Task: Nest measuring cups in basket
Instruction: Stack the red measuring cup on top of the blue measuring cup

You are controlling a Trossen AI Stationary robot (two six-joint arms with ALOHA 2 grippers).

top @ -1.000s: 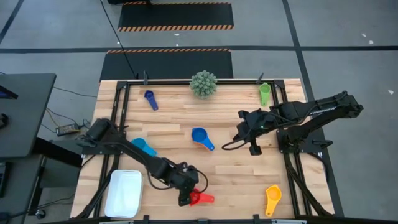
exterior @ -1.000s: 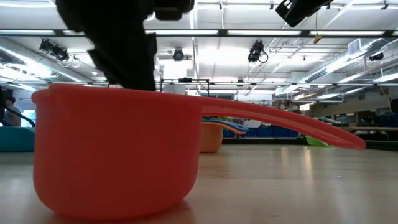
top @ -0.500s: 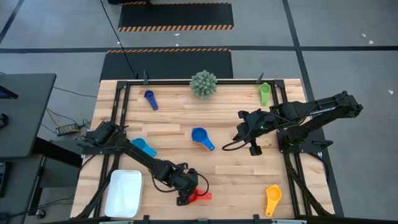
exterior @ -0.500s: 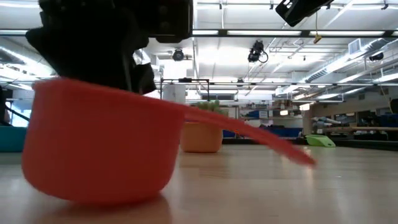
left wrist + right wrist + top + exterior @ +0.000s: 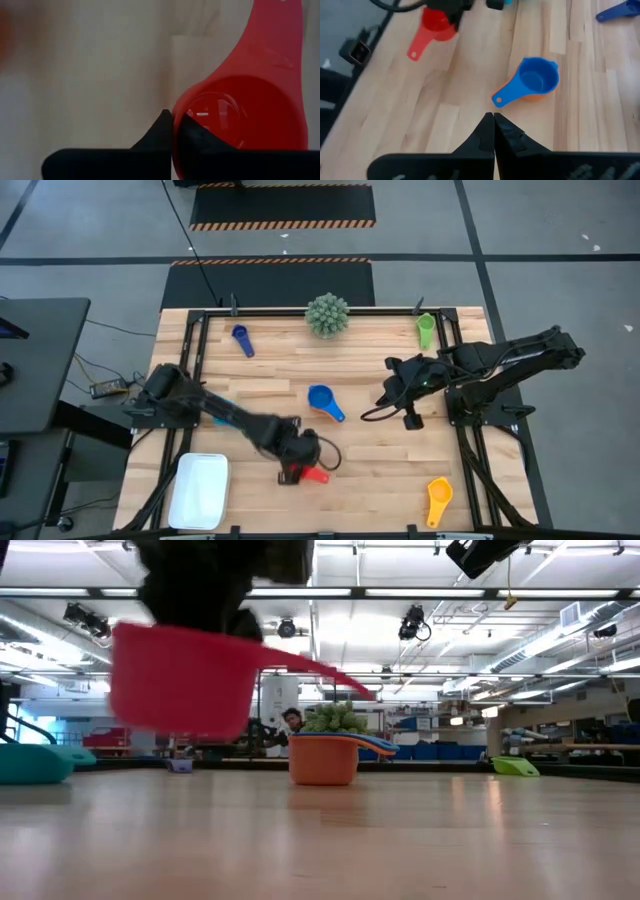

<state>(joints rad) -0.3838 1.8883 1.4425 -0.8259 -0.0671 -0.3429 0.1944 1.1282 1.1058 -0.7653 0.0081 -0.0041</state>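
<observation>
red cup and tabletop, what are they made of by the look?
Red cup: looks like moulded plastic, smooth and semi-gloss; small highlights glint inside the bowl, and bowl and handle are one uniform colour.
Tabletop: light wood planks, matte; board seams and grain show, though whether it is solid wood or veneer is unclear.

- Red measuring cup [image 5: 185,680]: low view, smeared; the dark left arm covers its rim at 12 o'clock. Left wrist view, handle runs off the frame at 12 o'clock; bowl base cut at 6 o'clock behind the left gripper [image 5: 174,119].
- Teal measuring cup [image 5: 226,412]: high view, mostly under the left arm; low view, cropped at 9 o'clock.
- Orange measuring cup [image 5: 323,760]: high view, concealed beneath the blue measuring cup [image 5: 321,398]; right wrist view, only a sliver shows.
- Spiky green plant [image 5: 333,720]: low view, lower half behind the orange cup.
- Person [image 5: 292,722]: low view, too small to make out.
</observation>
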